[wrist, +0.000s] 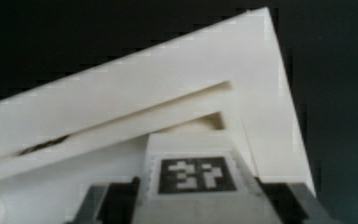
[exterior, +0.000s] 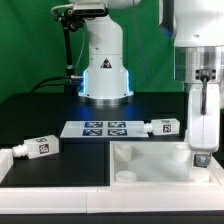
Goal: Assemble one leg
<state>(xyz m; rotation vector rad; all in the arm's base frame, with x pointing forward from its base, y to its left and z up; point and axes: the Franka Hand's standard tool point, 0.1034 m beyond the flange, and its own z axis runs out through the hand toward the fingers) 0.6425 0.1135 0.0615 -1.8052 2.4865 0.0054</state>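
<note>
My gripper (exterior: 203,103) is at the exterior view's right, pointing down, shut on a white leg (exterior: 203,138). The leg stands upright in the right corner of the large white frame (exterior: 150,160), its lower end close to the frame's wall. In the wrist view the leg's tagged block (wrist: 197,172) sits between my two dark fingers (wrist: 108,200), with the frame's corner (wrist: 176,90) above it. Two other legs lie on the table: one (exterior: 160,127) beside the marker board's right end, one (exterior: 35,147) at the left.
The marker board (exterior: 105,128) lies flat on the black table behind the frame. The arm's white base (exterior: 104,60) stands at the back centre, with a cable (exterior: 68,50) to its left.
</note>
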